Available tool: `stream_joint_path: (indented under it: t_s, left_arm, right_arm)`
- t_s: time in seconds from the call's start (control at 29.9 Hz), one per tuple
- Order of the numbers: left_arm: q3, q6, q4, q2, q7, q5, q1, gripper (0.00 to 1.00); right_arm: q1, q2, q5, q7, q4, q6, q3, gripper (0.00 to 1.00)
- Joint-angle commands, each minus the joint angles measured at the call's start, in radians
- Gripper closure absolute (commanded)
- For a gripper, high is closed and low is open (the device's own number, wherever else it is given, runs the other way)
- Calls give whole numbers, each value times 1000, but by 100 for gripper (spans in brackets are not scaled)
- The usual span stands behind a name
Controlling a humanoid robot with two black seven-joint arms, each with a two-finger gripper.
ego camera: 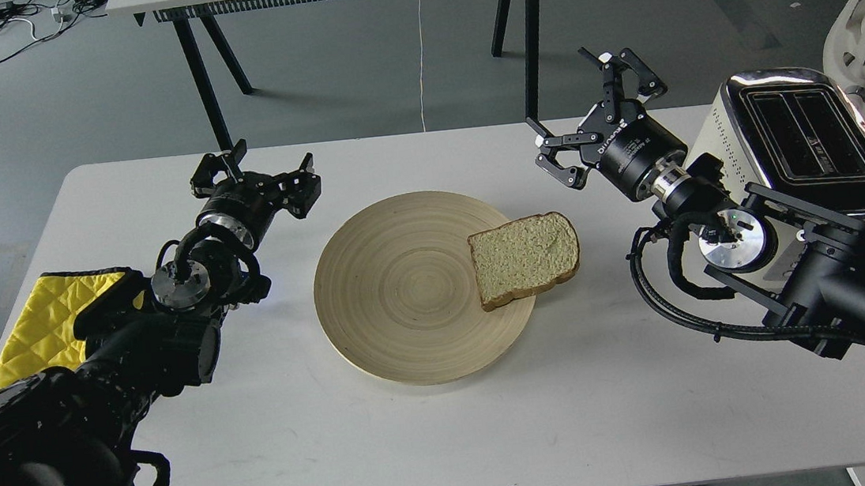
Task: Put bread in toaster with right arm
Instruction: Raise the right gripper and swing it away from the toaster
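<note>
Bread slice (526,258) lies flat at the right edge of the round wooden plate (406,293), its right portion overhanging the rim toward the toaster side. Rounded top of the slice points to the right and slightly away from the robot; flat bottom edge faces left over the plate; long axis runs roughly left-right with a slight tilt. Plate sits mid-surface on the white surface (342,458). Toaster (803,140) stands at the far right edge of the surface, chrome top up, both slots visible and running front-to-back, tilted a little in view. Right arm (800,271) enters from the lower right, passing in front of the toaster's lower side; wrist angled up and left. Right claw (587,121) is held above the surface, beyond and to the right of the bread, not touching it; fingers spread wide, nothing between them. Left claw (255,177) hovers over the surface left of the plate, fingers also spread, empty. A yellow quilted cloth (40,324) lies at the left edge of the surface, partly under the left arm.
</note>
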Motion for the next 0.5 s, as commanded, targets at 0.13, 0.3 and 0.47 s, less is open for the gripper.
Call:
stream_joint_path:
  t_s: [0.13, 0.3, 0.47]
  left_arm:
    - [-1, 0, 0, 0, 0, 0, 0, 0]
    - [0, 0, 0, 0, 0, 0, 0, 0]
    - [0, 0, 0, 0, 0, 0, 0, 0]
  right_arm:
    - [65, 0, -304, -71, 49, -227, -20, 0]
    - [154, -74, -462, -117, 59, -331, -193, 0]
    - [269, -159, -482, -111, 71, -365, -475, 0]
